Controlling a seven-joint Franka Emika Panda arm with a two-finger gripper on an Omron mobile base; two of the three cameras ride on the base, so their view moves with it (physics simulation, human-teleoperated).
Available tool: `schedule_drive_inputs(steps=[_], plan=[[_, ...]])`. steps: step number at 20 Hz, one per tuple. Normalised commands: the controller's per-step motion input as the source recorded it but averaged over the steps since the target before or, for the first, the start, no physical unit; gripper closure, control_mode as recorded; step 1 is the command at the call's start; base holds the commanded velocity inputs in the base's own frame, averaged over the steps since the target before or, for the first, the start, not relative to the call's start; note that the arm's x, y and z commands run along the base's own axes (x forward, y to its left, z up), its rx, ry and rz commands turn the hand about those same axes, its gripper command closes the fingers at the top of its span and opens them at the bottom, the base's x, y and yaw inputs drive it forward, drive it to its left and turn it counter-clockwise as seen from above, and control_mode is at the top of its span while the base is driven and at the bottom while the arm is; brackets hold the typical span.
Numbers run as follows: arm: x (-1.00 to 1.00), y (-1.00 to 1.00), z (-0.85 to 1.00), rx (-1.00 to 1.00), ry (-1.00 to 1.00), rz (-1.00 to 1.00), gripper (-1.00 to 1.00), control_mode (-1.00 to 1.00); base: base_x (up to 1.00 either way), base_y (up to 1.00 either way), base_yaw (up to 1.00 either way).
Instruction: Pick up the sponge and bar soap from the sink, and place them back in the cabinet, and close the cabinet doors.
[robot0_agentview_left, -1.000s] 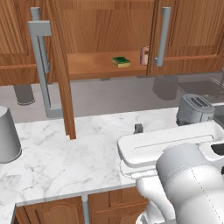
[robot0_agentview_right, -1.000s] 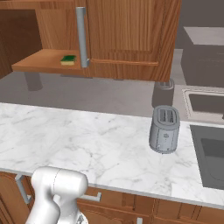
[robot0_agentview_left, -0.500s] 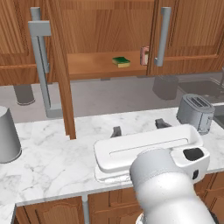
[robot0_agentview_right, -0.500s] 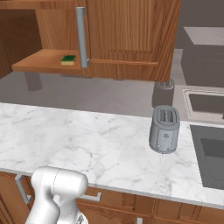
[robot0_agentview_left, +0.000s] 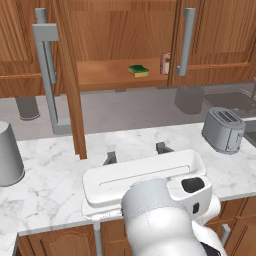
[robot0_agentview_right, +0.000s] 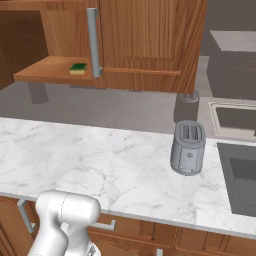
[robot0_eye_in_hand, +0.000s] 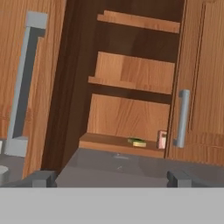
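Observation:
The sponge (robot0_agentview_left: 138, 70) (robot0_agentview_right: 77, 68) (robot0_eye_in_hand: 137, 142), green over yellow, lies on the lower shelf of the brown cabinet (robot0_agentview_left: 110, 75) (robot0_eye_in_hand: 118, 142). Just right of it the bar soap (robot0_agentview_left: 164, 63) (robot0_eye_in_hand: 162, 140) stands, half hidden by the right cabinet door (robot0_agentview_left: 215, 35) (robot0_eye_in_hand: 201, 78). The left cabinet door (robot0_agentview_left: 70, 100) (robot0_eye_in_hand: 35, 87) swings wide open. My gripper (robot0_agentview_left: 136, 153) (robot0_eye_in_hand: 111, 178) hovers over the marble counter, open and holding nothing, facing the cabinet well short of it. The sink (robot0_agentview_right: 240, 172) lies right of the toaster.
A grey toaster (robot0_agentview_left: 223, 129) (robot0_agentview_right: 187, 147) stands on the marble counter (robot0_agentview_left: 50, 180) at the right. A grey canister (robot0_agentview_left: 7, 155) sits at the left edge. Long grey bar handles (robot0_agentview_left: 47, 75) (robot0_agentview_left: 186, 42) (robot0_eye_in_hand: 183, 118) stick out from both doors.
My hand has swung leftward across the counter, from beside the toaster to the middle, below the open cabinet. Its jaws stay open. Sponge, soap and doors have not moved.

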Motion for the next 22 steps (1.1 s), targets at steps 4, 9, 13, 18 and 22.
schedule_drive_inputs(steps=[4, 9, 13, 18, 22], plan=[[0.01, 0.26, -0.23, 0.00, -0.01, 0.02, -1.00, -1.00, 0.00, 0.00, 0.00], [0.16, 0.24, -0.14, 0.00, -0.02, 0.00, -1.00, -1.00, 0.00, 0.00, 0.00], [0.19, 0.22, -0.04, 0.00, -0.02, 0.00, -1.00, -1.00, 0.00, 0.00, 0.00], [0.22, 0.22, -0.01, 0.00, -0.02, 0.00, -1.00, -1.00, 0.00, 0.00, 0.00], [0.18, 0.23, -0.04, 0.00, -0.01, 0.00, -1.00, -1.00, 0.00, 0.00, 0.00]])
